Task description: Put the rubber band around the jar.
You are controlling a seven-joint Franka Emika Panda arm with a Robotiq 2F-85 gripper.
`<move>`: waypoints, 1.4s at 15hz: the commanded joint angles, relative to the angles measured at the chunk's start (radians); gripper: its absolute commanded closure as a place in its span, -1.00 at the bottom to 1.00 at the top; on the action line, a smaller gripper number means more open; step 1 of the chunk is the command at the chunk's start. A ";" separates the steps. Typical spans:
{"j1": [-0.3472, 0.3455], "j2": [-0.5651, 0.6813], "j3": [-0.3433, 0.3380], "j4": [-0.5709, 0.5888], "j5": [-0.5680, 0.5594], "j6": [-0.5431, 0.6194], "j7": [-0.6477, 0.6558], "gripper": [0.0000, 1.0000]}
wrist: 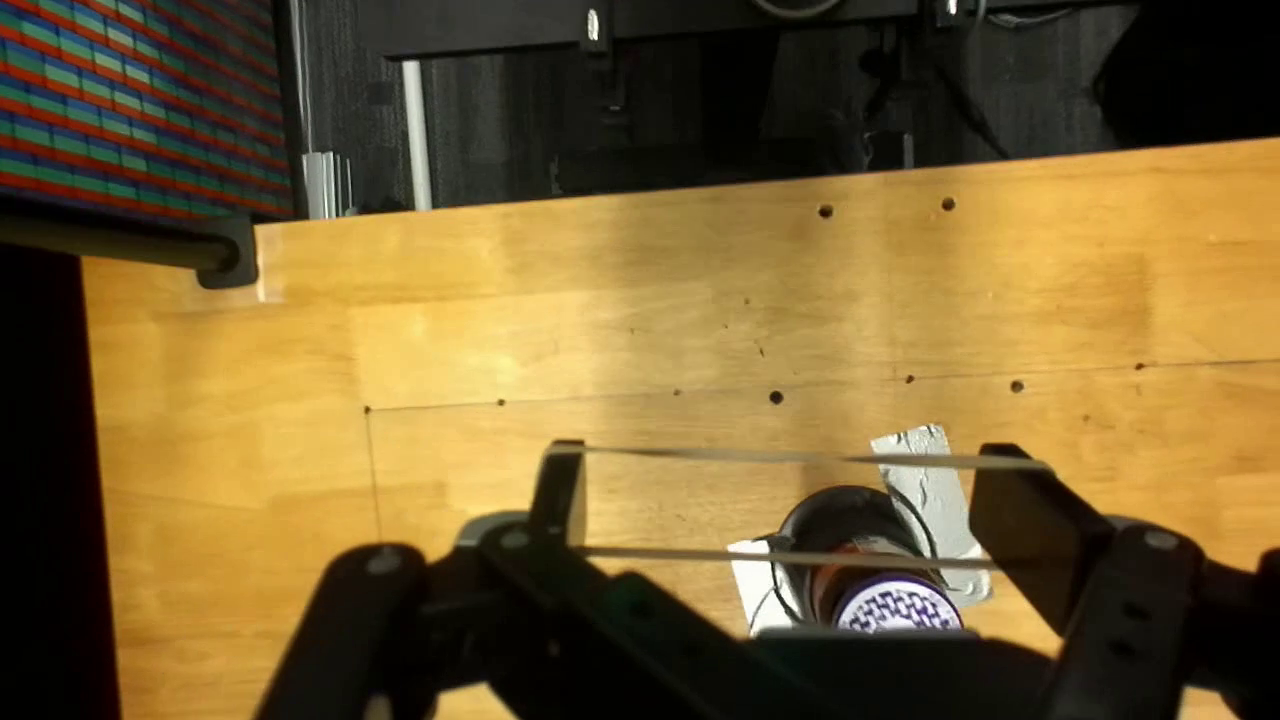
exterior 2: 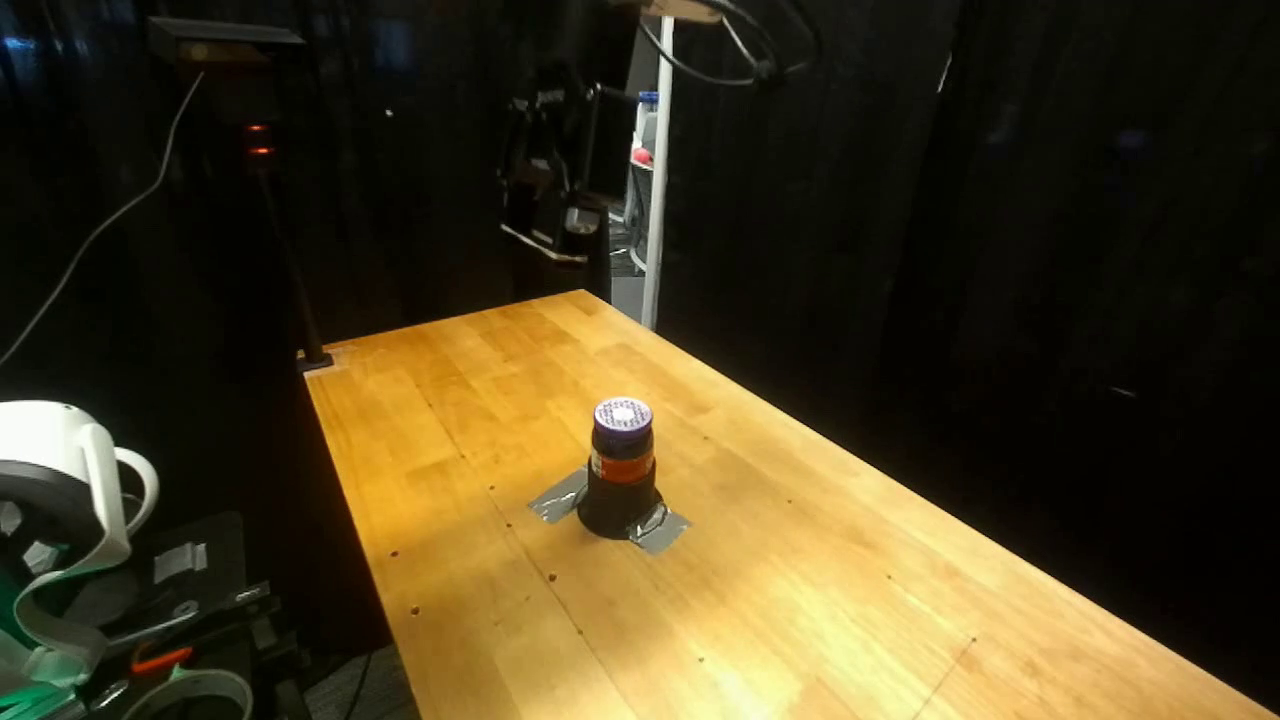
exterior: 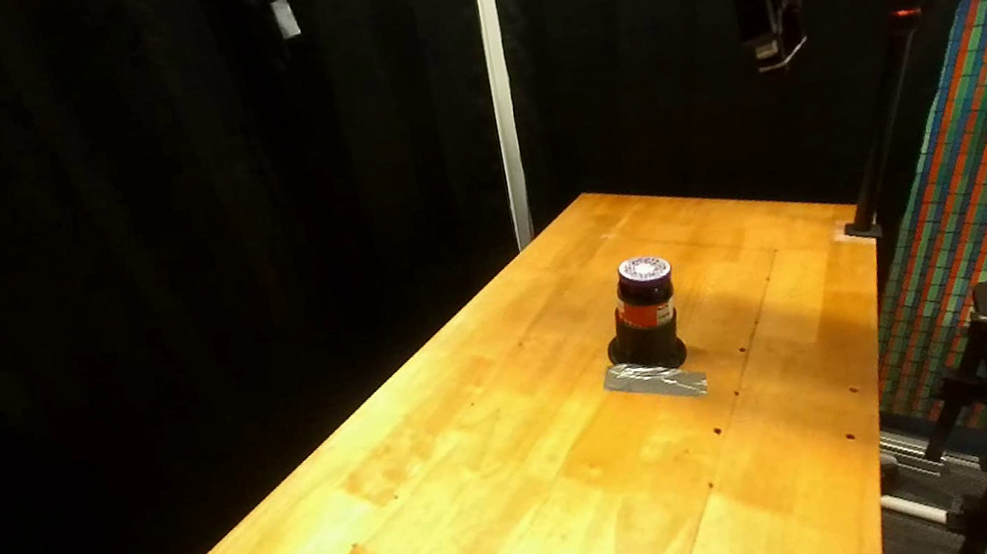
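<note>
1. the jaws stand wide apart with nothing pinched between them; the rubber band (wrist: pixel 720 454) is stretched over both fingers (wrist: pixel 1020 515), its two long strands bridging the gap well above the jar (exterior: pixel 645 296).
2. from the jaws, the jar lies well below and, it seems, off to one side: they hang over the side of the jar where the row of holes (wrist: pixel 776 397) runs.
3. the next move seems to turn on that offset. in the wrist view the jar's top, partly hidden, shows outside the loop, past one strand, and nearer one finger than the other.
4. the jar stands upright, long axis vertical, so the loop probably has to be centred over its top before it comes down; lowered straight from here, it would likely miss the jar.
5. a dark flanged holder (exterior 2: pixel 615 505) sits around the jar's lower part, with grey tape (exterior: pixel 674 381) beside the jar apparently fixing it to the worktop (exterior: pixel 443 448) beneath.
</note>
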 commanded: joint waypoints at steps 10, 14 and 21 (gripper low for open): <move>0.122 0.573 -0.032 0.364 -0.004 0.274 0.397 -1.00; 0.147 0.650 -0.051 0.410 0.003 0.266 0.415 -1.00; 0.186 0.743 -0.095 0.442 -0.031 0.298 0.462 -1.00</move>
